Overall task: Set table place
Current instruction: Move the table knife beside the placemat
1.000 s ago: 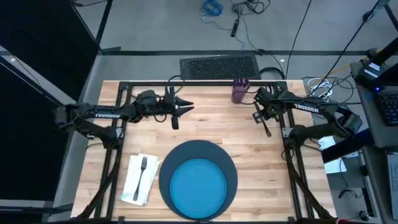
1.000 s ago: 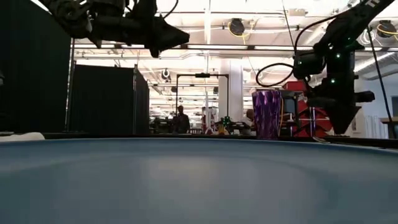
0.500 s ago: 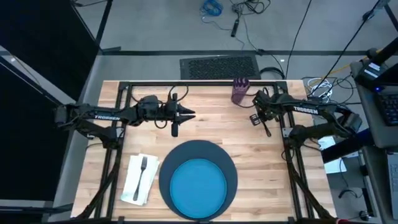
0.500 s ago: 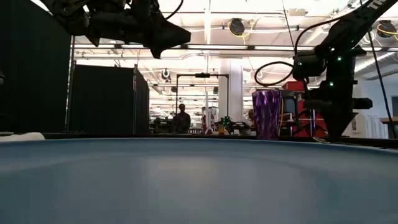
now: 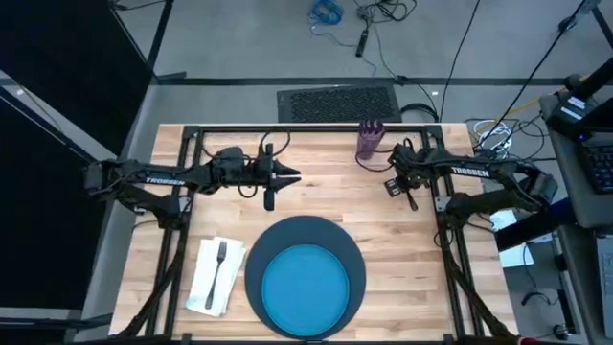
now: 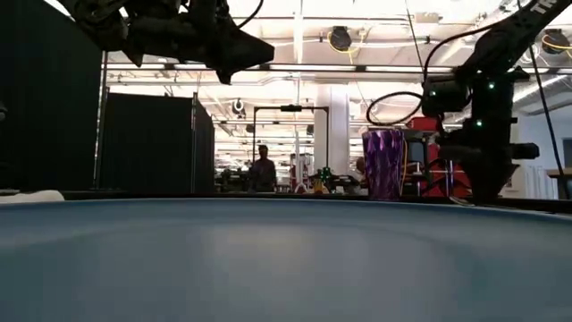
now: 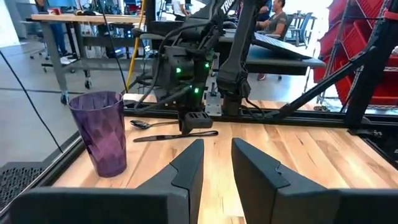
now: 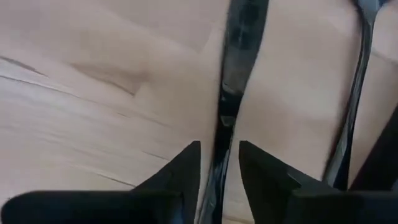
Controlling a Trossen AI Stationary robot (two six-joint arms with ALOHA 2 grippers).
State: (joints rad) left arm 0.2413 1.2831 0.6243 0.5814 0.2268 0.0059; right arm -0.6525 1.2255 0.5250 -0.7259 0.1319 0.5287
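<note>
Right gripper (image 5: pixel 400 184) is pointed straight down at the table (image 5: pixel 402 240), upper right of the high view, just below-right of the purple cup (image 5: pixel 369 140). In my right wrist view the knife (image 8: pixel 231 93) runs lengthwise through the gap between my fingers (image 8: pixel 186 168); they stand a little apart, straddling it, with nothing clamped yet as far as I can see. A second thin utensil, probably the spoon (image 8: pixel 354 106), lies just beside it. Lining up along the handle makes sense: closing across the narrow width gives the squarest pinch on a flat, thin part.

Left gripper (image 5: pixel 287 176) hovers level over the upper-left middle of the table, aimed across at the right arm, fingers narrowly parted and holding nothing. It looks parked clear of the plate stack. Its wrist view shows the cup standing upright near the table's far edge, with the knife and spoon flat on the wood beneath my right gripper.

Place so far, bottom centre of the high view: dark grey charger (image 5: pixel 261 251) with the blue plate (image 5: pixel 306 289) centred on it. The white napkin (image 5: pixel 205 283) sits just left of the charger, with the fork (image 5: pixel 218 266) on top.

My read: knife, spoon and cup are yet to be moved, and the knife is next. Risk is the blade sliding off the fingertips on a low, thin grab.
</note>
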